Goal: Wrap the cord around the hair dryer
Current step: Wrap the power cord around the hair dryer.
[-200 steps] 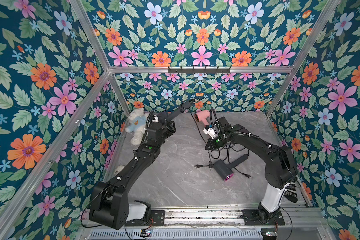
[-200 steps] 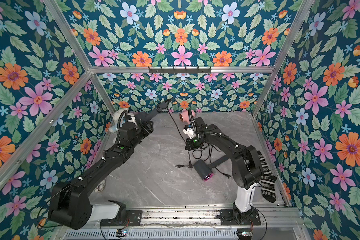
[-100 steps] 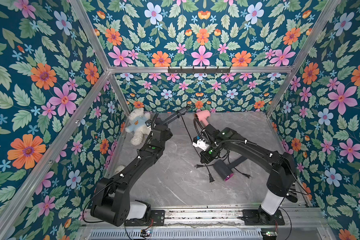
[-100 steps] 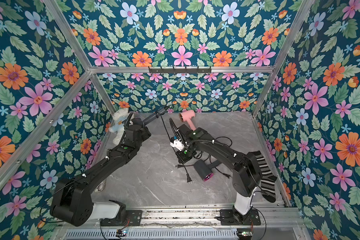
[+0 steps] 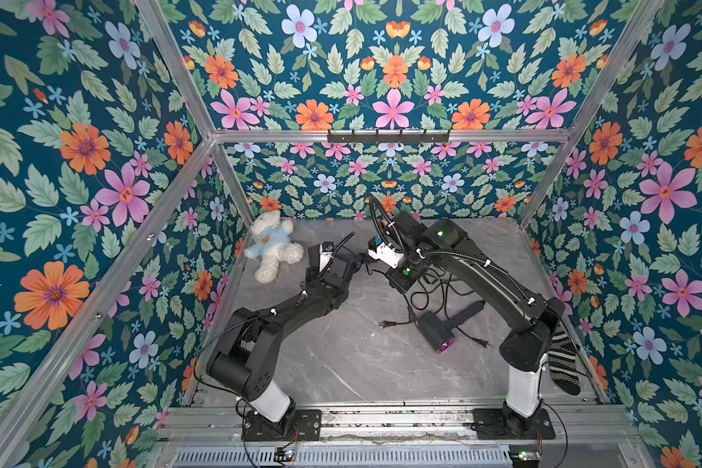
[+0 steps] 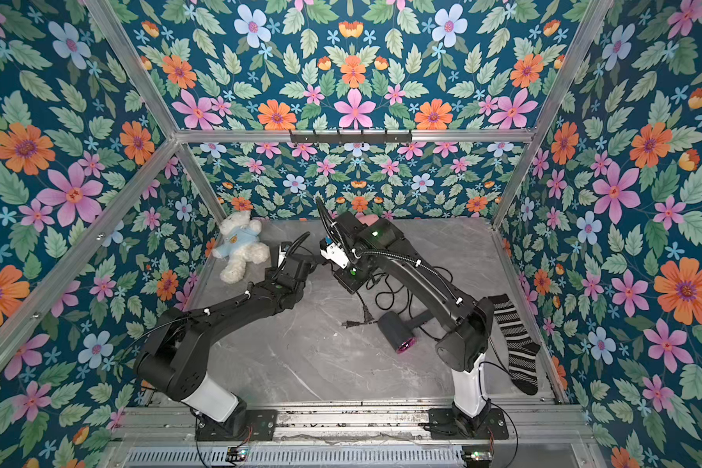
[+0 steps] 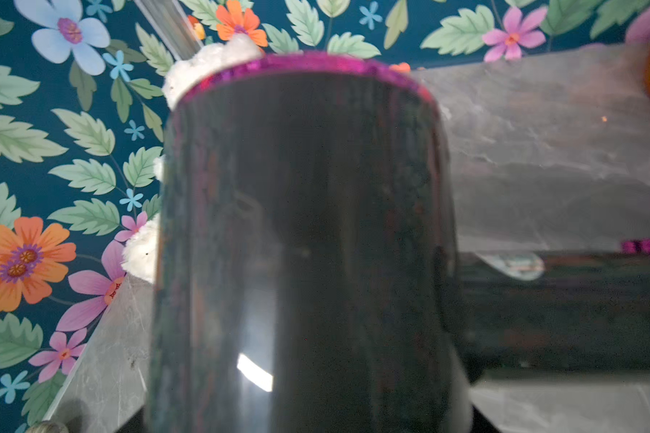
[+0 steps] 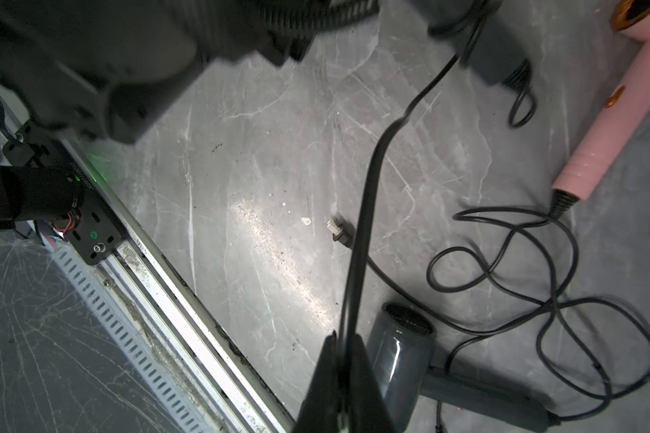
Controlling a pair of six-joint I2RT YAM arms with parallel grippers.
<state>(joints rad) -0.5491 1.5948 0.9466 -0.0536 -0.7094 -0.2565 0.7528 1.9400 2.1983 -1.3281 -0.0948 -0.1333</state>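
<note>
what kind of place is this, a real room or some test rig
Most likely a robot test cell, not a home: left arm and right arm bolted to a rail, an aluminium frame carrying floral panels, a marble-look tabletop.

A white teddy bear (image 5: 274,245) in a light blue top lies on the grey marbled table (image 5: 341,364), near the left gripper (image 5: 355,259) on its outer side. A black-and-white striped sock (image 5: 562,360) sits at the right edge of the table, beside the right arm's lower section.
</note>
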